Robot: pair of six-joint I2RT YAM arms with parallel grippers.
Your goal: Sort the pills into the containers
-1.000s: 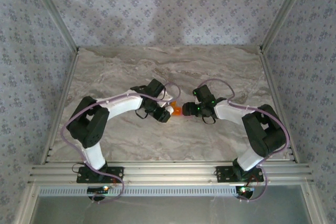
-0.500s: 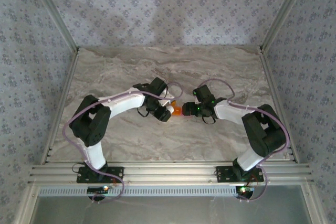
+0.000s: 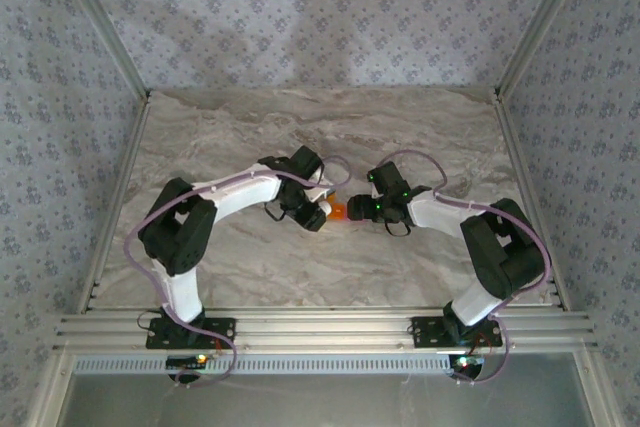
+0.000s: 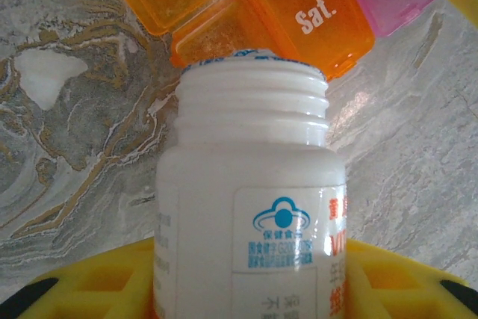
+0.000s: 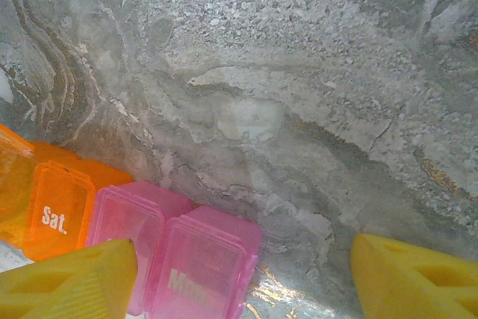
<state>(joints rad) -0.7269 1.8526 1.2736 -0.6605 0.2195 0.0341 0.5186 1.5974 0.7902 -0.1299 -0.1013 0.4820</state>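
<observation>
Top external, marble tbl (image 3: 300, 127), floral walls (image 3: 300, 7)

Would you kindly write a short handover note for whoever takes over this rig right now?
Left gripper: shut on the uncapped white bottle, its mouth aimed at the containers strip.
Right gripper: open, holding nothing; one finger by the pink compartments, the other over bare table.
Strip: on the table between the arms. The orange compartment beside "Sat." has its lid flipped open; "Sat." and the pink ones are closed.
Done: bottle uncapped, one compartment opened.
Left: probably tipping pills in; whether any are in yet, I cannot tell.
</observation>
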